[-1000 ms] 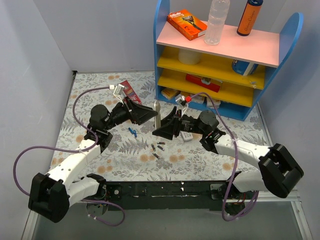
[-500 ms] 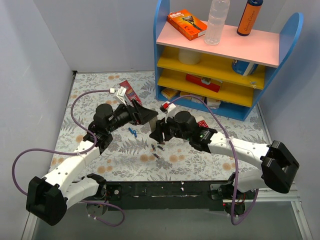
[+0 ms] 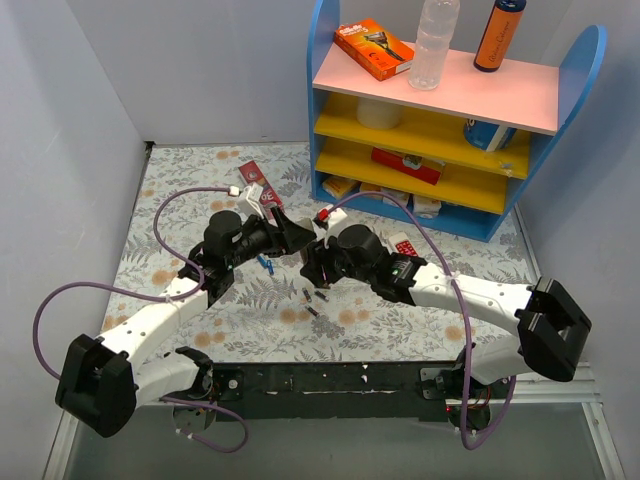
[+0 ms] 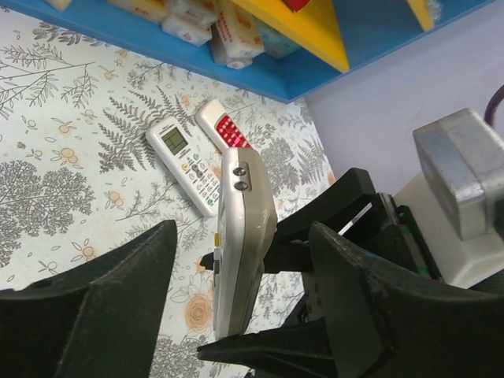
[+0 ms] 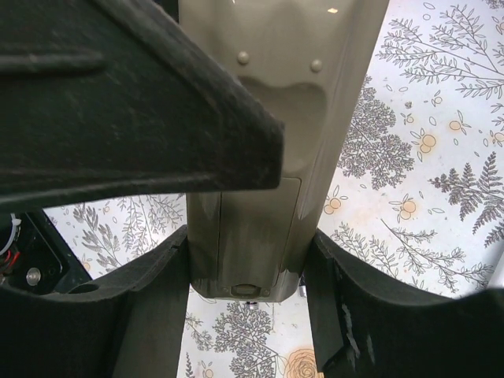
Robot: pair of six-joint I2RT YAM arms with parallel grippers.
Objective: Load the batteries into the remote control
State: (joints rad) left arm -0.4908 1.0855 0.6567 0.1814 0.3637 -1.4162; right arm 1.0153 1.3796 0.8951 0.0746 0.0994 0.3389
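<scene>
I count three remotes: one pale grey-white plastic remote (image 4: 246, 228) seen from its back, one slim white remote with a pale greenish screen (image 4: 187, 164), and one red-faced remote (image 4: 226, 131). On the flower-patterned desk (image 3: 185, 190) I make out three small dark cylindrical batteries (image 3: 305, 294), though they are tiny. There are two small blue batteries (image 3: 265, 264) and one red packet (image 3: 249, 170). One blue shelf unit (image 3: 322, 100) carries three things on its pink top: one orange cardboard box (image 3: 373, 48), one clear plastic bottle (image 3: 435, 45), one orange bottle with a dark cap (image 3: 498, 35). I have two black end effectors: the left end effector (image 3: 300, 238) and the right end effector (image 3: 315, 262).
</scene>
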